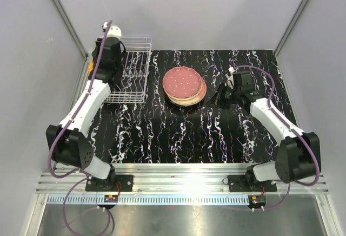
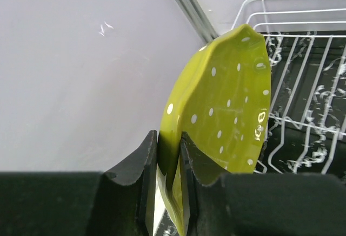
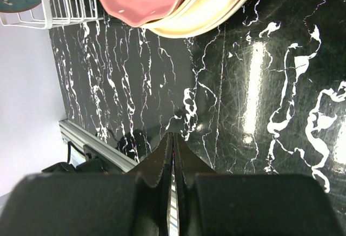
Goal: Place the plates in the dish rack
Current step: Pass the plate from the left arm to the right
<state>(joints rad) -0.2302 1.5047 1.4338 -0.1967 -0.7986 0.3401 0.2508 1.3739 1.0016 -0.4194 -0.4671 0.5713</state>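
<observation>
White arms [image 1: 85,105] carry black joints [image 1: 73,145], black grippers [image 3: 172,136], purple cables [image 1: 50,160].

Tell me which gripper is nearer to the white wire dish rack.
Left. The left gripper holds a lime-green dotted plate at the left side of the rack; the right gripper, shut, is to the right of the pink-topped plate stack.

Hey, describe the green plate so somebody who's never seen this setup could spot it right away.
Find the white wire dish rack at the far left corner of the black marbled table. Right beside it, the left gripper clamps the green plate on edge. Its lime colour and upright pose set it apart from the pink plate lying flat atop the stack mid-table.
</observation>
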